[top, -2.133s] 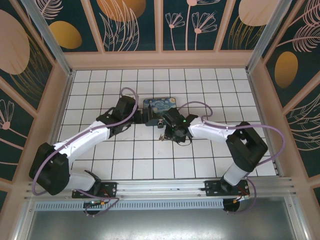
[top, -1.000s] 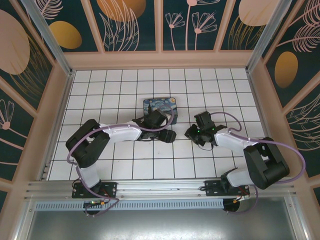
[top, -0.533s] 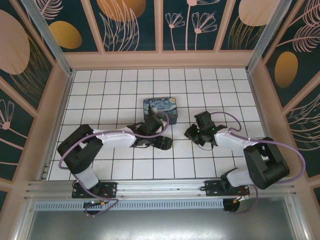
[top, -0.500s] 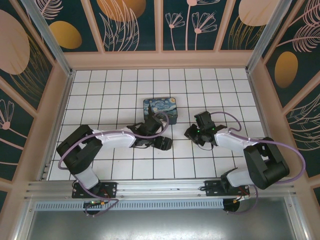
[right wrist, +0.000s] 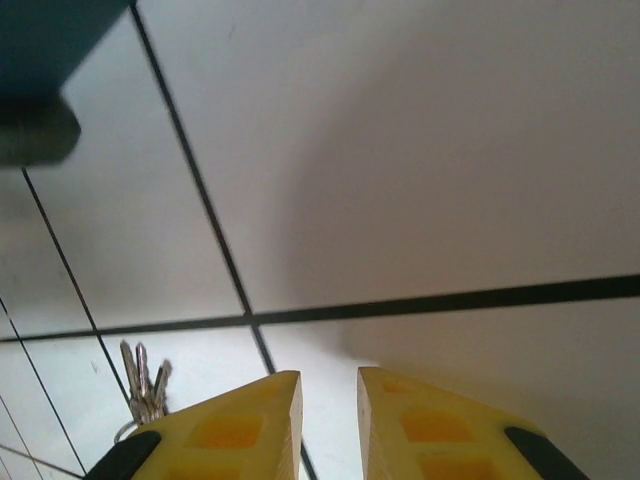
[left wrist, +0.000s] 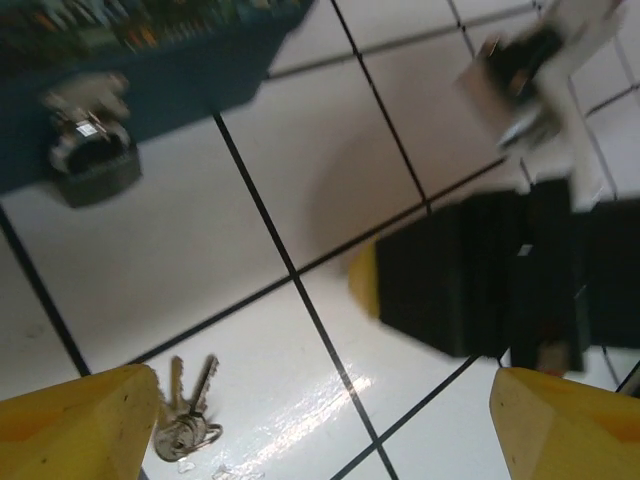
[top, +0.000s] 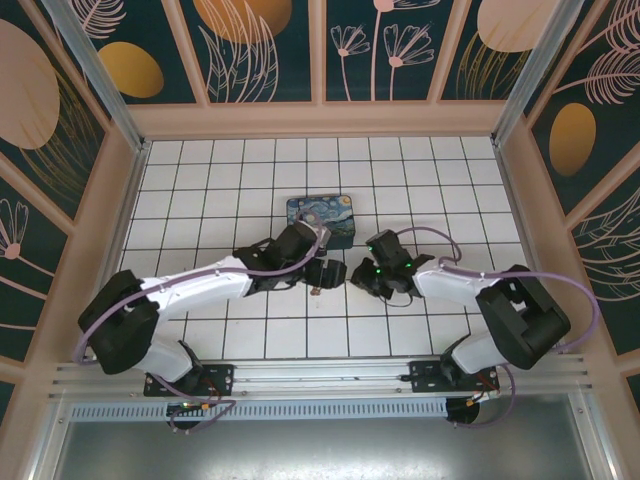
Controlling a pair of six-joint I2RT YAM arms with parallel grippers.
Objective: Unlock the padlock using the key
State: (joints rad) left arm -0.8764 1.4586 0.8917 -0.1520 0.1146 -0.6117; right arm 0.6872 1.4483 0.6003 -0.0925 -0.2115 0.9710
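- Lying flat on the tiled table [top: 200, 180], the key [left wrist: 188, 412] sits toward 6 o'clock of the padlock [left wrist: 90, 165] in the left wrist view, apart from it. Its ring is at the 6 o'clock end and its blades run toward 12.
- Padlock hangs against the near face of the blue box [top: 320, 215]; the shackle is too blurred to read.
- Left gripper [left wrist: 320, 430]: fingers spread wide, empty. Key is at 9 o'clock of its midpoint, just inside one fingertip, so off-centre.
- Right gripper [right wrist: 328, 420]: fingers almost pressed together with a narrow slit, pinching nothing. Key is at 9 o'clock, outside the fingers.
- Top view: the two grippers face each other closely, at 6 o'clock of the box.
- Judgement: left arm is nearer. It needs a shift toward 9 o'clock to centre. Its closing line runs 9–3, across the blades' axis, which suits a pinch.
- Count: one padlock, one box, two grippers. The key looks like three blades on one ring, too blurry to be sure.
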